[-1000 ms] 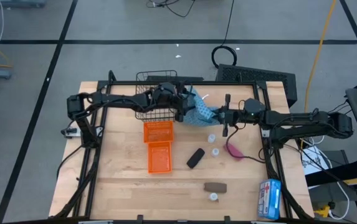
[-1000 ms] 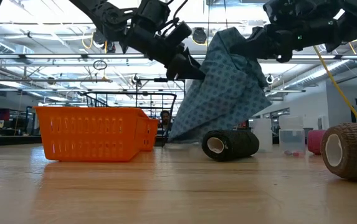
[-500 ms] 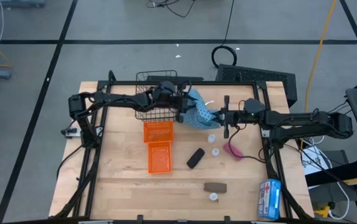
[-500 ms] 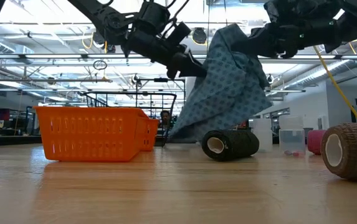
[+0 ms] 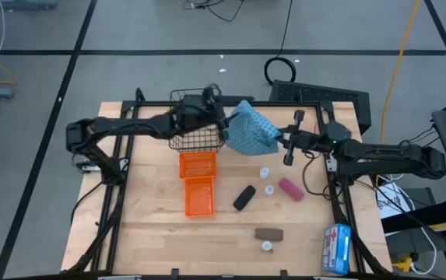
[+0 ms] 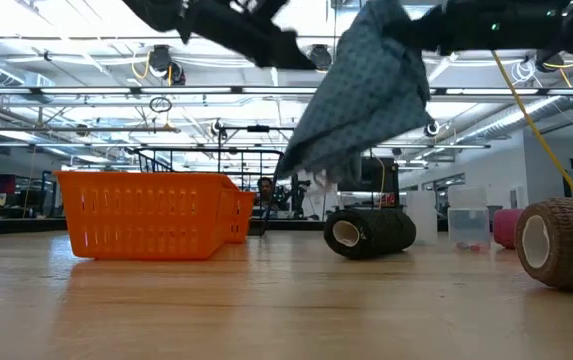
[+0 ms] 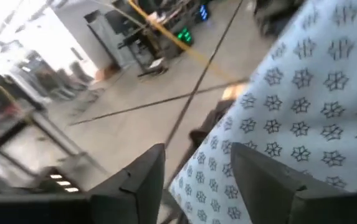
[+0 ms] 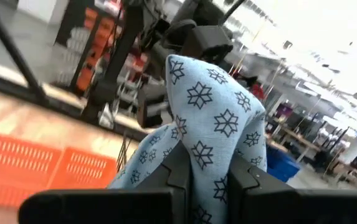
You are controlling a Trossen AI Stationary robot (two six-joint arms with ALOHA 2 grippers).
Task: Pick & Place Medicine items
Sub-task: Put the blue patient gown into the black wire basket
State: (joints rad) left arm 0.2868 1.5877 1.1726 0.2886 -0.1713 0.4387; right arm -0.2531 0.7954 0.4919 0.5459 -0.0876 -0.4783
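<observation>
The blue patterned cloth pouch [image 5: 247,132] hangs in the air [image 6: 361,95], clear of the table. My right gripper [image 5: 279,141] [image 8: 209,168] is at its right side and shut on it. My left gripper [image 5: 223,122] [image 7: 197,180] is open at the pouch's far left edge, and cloth shows past its fingers. On the table lie three white vials [image 5: 264,173] [image 5: 269,189] [image 5: 266,246], the black oblong [image 5: 244,197], the pink oblong [image 5: 290,189] and the brown bar [image 5: 268,233]. My right gripper pinches a bunched fold of the pouch [image 8: 212,134] between its two fingers, on the pouch's right side. The fingers come about level from the table's right. The pouch is lifted clear and hangs slack below the hold [image 6: 316,165]. My left gripper: whether it touches the pouch, I cannot tell.
Two orange baskets [image 5: 198,165] [image 5: 199,196] sit left of centre, with a wire basket [image 5: 195,134] at the far edge beside my left gripper. A blue-and-white packet [image 5: 336,247] lies at the near right corner. The low view shows a black roll [image 6: 371,232] and a brown roll [image 6: 564,243].
My right gripper has risen and drawn toward the table's right and far edge, carrying the pouch up off the table; the pink oblong now lies uncovered. My left gripper has risen and pulled back toward the far edge, along the pouch's left side.
</observation>
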